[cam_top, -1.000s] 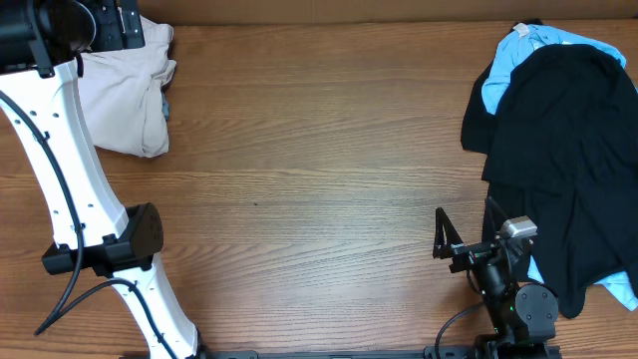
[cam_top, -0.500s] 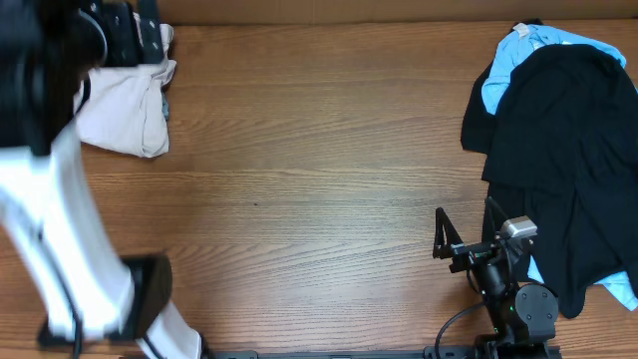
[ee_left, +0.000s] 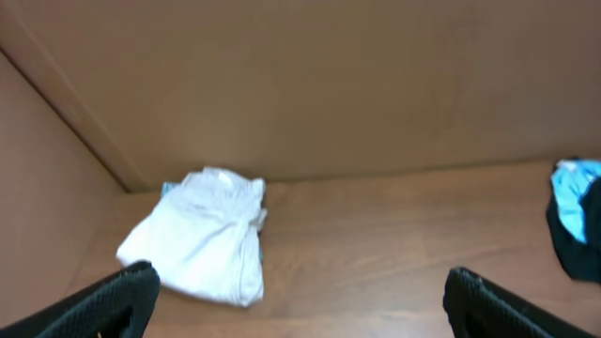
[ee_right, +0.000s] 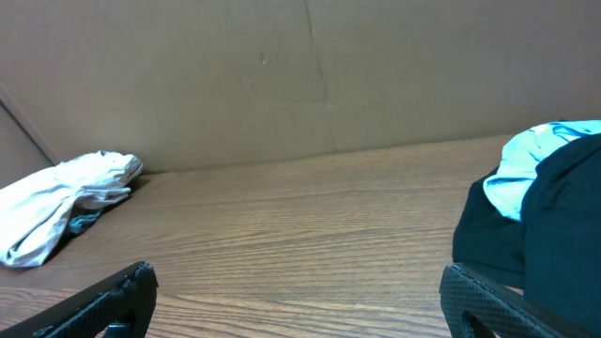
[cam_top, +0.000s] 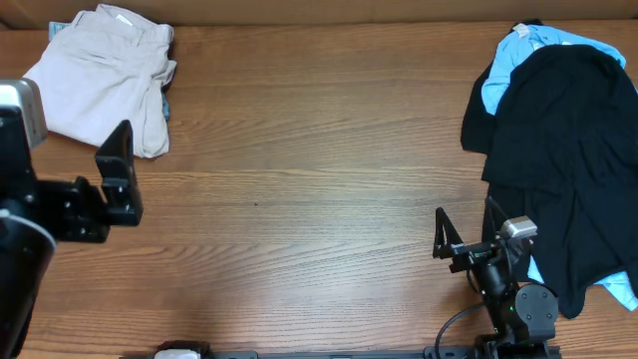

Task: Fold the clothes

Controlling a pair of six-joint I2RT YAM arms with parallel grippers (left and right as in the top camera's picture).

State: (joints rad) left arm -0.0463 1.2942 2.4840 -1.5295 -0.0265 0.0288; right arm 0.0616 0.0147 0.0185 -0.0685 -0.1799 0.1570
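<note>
And the left arm had pulled away! Half a second before it was hunched over the shorts [cam_top: 100,85]; by this moment it had swung back and risen close under the overhead camera, and the left fingers [cam_top: 118,170] had moved clear, leaving the garment uncovered. The right arm had not budged.

From the left wrist we saw the left fingers [ee_left: 127,296] spread wide, one tip at each lower corner of the view, with nothing between them but tabletop and the shorts' near corner. The shorts [ee_left: 202,235] lay ahead of them, off toward the left tip, a pale beige folded bundle against the cardboard wall [ee_left: 329,84]. Far off beyond the right tip, the light-blue garment [ee_left: 575,192] showed at the edge, with a bit of the black garment [ee_left: 573,249] under it.

Over on the other side, the right fingers [cam_top: 440,231] stood low over the tabletop [cam_top: 319,179], also wide and empty. The right wrist confirmed it: right fingers [ee_right: 117,296] set far apart, gripping nothing. The black garment [ee_right: 545,216] sat just outside the right-hand tip, ahead of it, with the light-blue garment [ee_right: 531,160] poking out behind. Well apart, far ahead and past the left-hand tip, lay the shorts [ee_right: 56,197].

From overhead, the black garment [cam_top: 568,150] sprawled over most of the light-blue garment [cam_top: 508,65], its lower edge right beside the right arm.
</note>
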